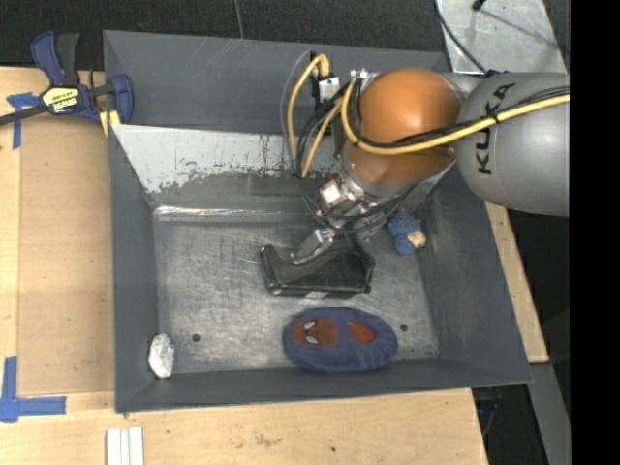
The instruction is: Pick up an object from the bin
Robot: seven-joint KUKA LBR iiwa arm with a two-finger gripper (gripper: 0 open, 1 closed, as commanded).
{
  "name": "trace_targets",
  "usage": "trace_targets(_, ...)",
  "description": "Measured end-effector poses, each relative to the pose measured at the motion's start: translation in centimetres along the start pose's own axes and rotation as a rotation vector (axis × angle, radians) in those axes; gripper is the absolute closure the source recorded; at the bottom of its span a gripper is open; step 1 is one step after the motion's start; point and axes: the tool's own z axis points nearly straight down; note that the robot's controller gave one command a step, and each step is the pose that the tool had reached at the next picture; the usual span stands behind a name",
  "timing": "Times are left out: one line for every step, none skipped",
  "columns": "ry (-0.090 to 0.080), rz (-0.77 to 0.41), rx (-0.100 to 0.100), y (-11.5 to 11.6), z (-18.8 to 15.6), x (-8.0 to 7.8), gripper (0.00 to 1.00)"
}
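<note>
My gripper hangs below the orange wrist cover in the middle right of the bin, its fingertips down at the top of a black flat tool-like object. That black object lies on the bin floor with a narrow arm pointing left. Its upper right part is hidden under the gripper. A small blue thing with a tan end lies just right of the gripper. A blue oval pouch with red and brown patches rests in front of the black object.
A small grey-white stone-like lump sits in the near left corner of the bin. The arm and its yellow cables cover the bin's back right part.
</note>
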Motion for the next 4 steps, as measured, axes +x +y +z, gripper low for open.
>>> trace_targets(-0.004, 0.000, -0.011, 0.3, 0.3, -0.1, 1.00)
trace_targets(0.002, -0.020, -0.019, -0.1, -7.3, -0.4, 1.00)
trace_targets(0.000, -0.004, -0.028, 4.2, -7.7, 0.2, 1.00)
trace_targets(0.002, 0.115, -0.028, 7.3, -7.8, 2.7, 1.00)
